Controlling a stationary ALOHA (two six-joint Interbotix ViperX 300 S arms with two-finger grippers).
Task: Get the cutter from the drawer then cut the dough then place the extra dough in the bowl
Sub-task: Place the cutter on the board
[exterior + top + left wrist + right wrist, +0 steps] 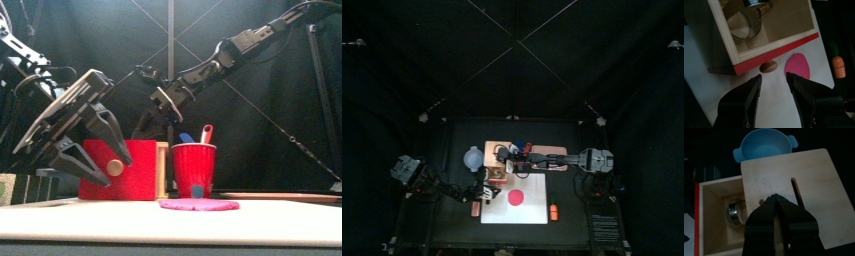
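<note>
Cutter (745,24) in open drawer (774,49), handle (756,4) toward box (801,175).

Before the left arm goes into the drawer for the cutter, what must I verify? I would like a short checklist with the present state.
1. Drawer open, cutter in sight inside: ok.
2. Left gripper open, facing the drawer front: ok.
3. Right gripper shut, at the wooden box top: ok; whether it presses down: cannot tell.
4. Dough flat on the white board: ok.
5. Bowl next to the box, nothing in it: ok.
</note>
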